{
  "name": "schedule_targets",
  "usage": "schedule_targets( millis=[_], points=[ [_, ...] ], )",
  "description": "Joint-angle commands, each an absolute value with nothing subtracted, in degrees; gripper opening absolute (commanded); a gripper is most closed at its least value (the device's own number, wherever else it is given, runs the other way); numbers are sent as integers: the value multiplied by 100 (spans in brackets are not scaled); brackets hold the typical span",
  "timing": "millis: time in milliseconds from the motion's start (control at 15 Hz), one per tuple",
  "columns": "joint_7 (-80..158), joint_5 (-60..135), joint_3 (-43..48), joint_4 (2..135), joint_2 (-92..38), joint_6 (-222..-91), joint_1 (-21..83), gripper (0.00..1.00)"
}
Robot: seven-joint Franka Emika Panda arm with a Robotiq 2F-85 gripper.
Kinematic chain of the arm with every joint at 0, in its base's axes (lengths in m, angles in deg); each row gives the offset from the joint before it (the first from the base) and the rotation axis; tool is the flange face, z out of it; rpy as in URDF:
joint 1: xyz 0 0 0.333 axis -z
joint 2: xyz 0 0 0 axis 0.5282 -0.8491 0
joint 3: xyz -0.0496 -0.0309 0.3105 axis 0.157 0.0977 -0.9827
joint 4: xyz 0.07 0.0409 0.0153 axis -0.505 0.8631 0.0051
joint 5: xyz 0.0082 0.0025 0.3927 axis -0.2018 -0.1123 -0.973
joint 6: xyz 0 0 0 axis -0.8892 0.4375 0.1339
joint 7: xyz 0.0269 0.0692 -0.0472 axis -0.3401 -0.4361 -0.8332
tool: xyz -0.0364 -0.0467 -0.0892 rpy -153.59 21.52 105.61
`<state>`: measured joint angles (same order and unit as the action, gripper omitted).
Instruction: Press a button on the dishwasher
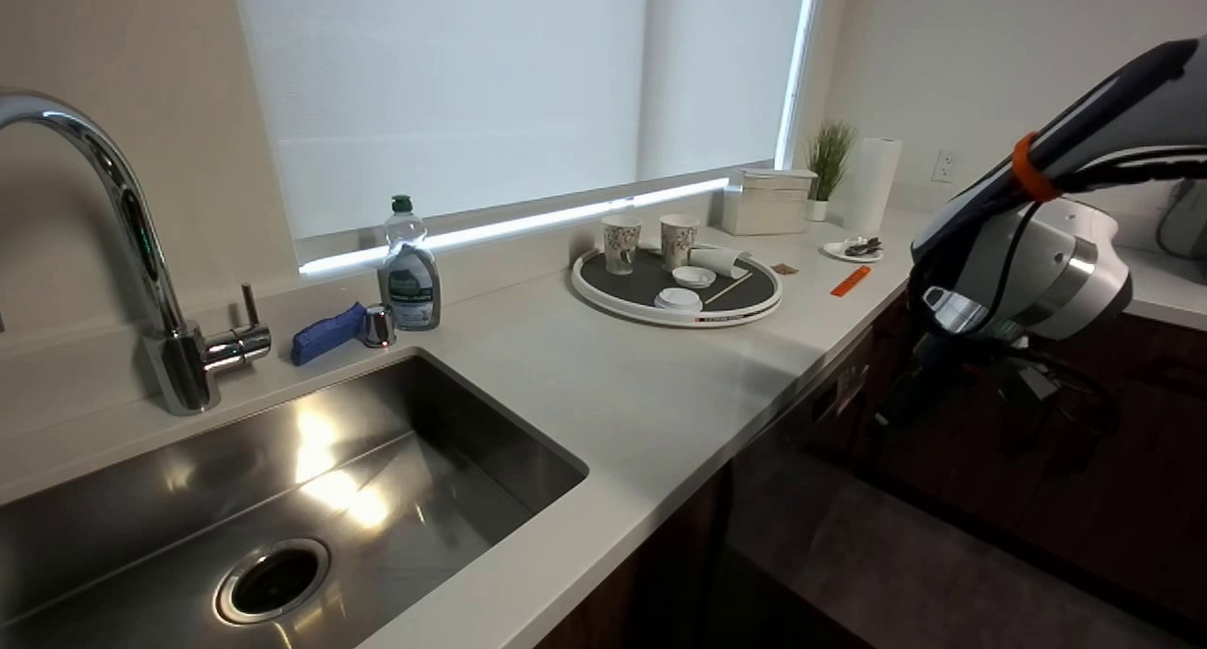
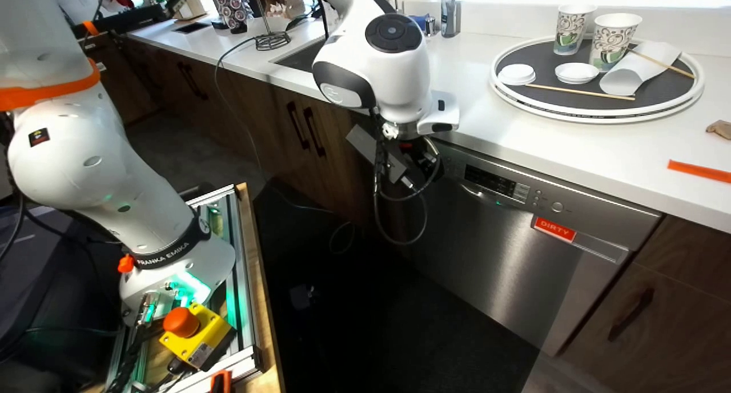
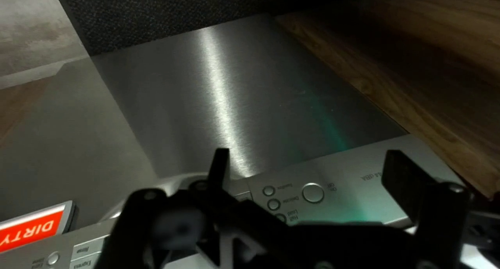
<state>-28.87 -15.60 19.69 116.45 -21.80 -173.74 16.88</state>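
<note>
The dishwasher (image 2: 485, 256) has a smooth steel-grey door under the counter, with a control panel (image 2: 514, 181) along its top. The panel shows at a steep angle in an exterior view (image 1: 839, 394). In the wrist view, the door (image 3: 265, 97) and a large round On/Off button (image 3: 313, 192) with small round buttons (image 3: 274, 204) to its left are visible. My gripper (image 3: 307, 157) is open and empty, with the button between its fingers in the picture; I see no contact. In an exterior view the gripper (image 2: 422, 161) is by the panel's left end, partly hidden by cables.
The counter (image 2: 571, 136) overhangs the panel and carries a round tray (image 2: 599, 119) with cups and lids. A red DIRTY sign (image 2: 554, 228) is on the door. Wooden cabinets (image 2: 639, 301) flank the dishwasher. Cables hang in loops below the hand. A sink (image 1: 528, 451) lies farther along.
</note>
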Motion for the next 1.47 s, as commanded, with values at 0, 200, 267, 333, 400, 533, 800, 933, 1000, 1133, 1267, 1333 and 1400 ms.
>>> schedule_targets(
  millis=[0, 200, 267, 333, 400, 533, 800, 933, 1000, 1133, 1267, 1333, 1400],
  points=[
    [-3130, -2131, 1746, 11154, -2987, -17621, 1748, 100],
    [-3168, -2351, 1592, 10901, -3386, -17791, 1778, 100],
    [-3190, -2432, 1538, 10828, -3481, -17816, 1796, 100],
    [-3234, -2529, 1474, 10735, -3590, -17837, 1827, 100],
    [-3266, -2618, 1412, 10650, -3676, -17841, 1854, 100],
    [-3353, -2770, 1311, 10493, -3826, -17839, 1912, 75],
    [-3933, -3192, 1059, 10272, -3972, -18013, 2075, 56],
    [-4215, -3315, 974, 10207, -4021, -18043, 2139, 40],
    [-4356, -3374, 934, 10184, -4040, -18065, 2169, 34],
    [-4683, -3509, 844, 10143, -4073, -18115, 2240, 18],
    [-4941, -3602, 790, 10110, -4105, -18110, 2299, 2],
    [-5050, -3655, 767, 10095, -4118, -18120, 2323, 0],
    [-5161, -3710, 744, 10078, -4131, -18120, 2354, 0]
  ],
)
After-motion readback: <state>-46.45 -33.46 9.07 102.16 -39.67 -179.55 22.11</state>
